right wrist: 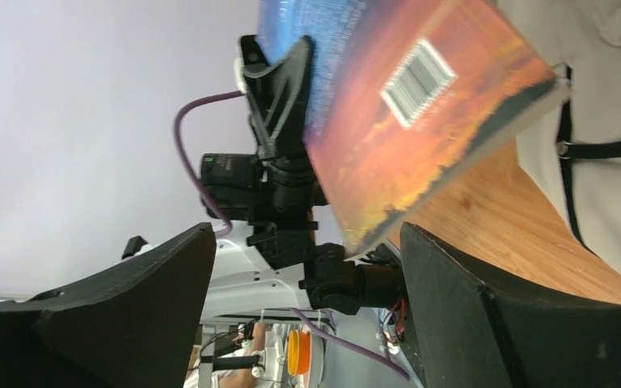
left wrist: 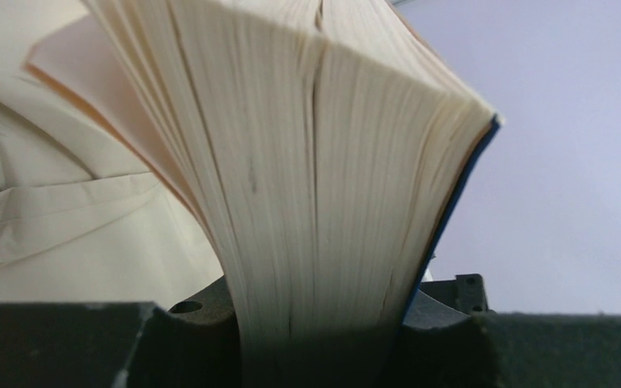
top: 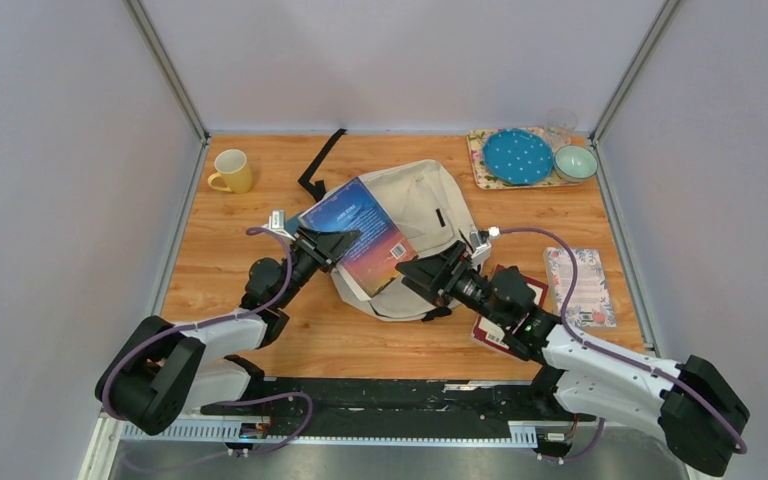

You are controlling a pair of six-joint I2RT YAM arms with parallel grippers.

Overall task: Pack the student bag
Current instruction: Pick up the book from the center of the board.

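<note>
The student bag (top: 425, 205) is a cream backpack lying flat mid-table, its black strap (top: 320, 165) trailing to the far left. A thick book (top: 360, 232) with a blue-and-orange cover is held tilted over the bag's left part, with my left gripper (top: 328, 246) shut on its left edge. In the left wrist view the fanned pages (left wrist: 315, 178) fill the frame, clamped between my jaws (left wrist: 319, 323), with bag fabric (left wrist: 48, 218) behind. My right gripper (top: 430, 272) stands open at the bag's near edge, empty. From the right wrist, the open gripper (right wrist: 307, 307) faces the book (right wrist: 420, 105) and the bag (right wrist: 606, 162).
A red book (top: 512, 312) lies under my right arm, and a floral notebook (top: 582, 286) to its right. A yellow mug (top: 232, 170) stands at the back left. A tray (top: 482, 160) at the back right bears a blue plate (top: 518, 156), a bowl (top: 575, 162) and a glass (top: 560, 124).
</note>
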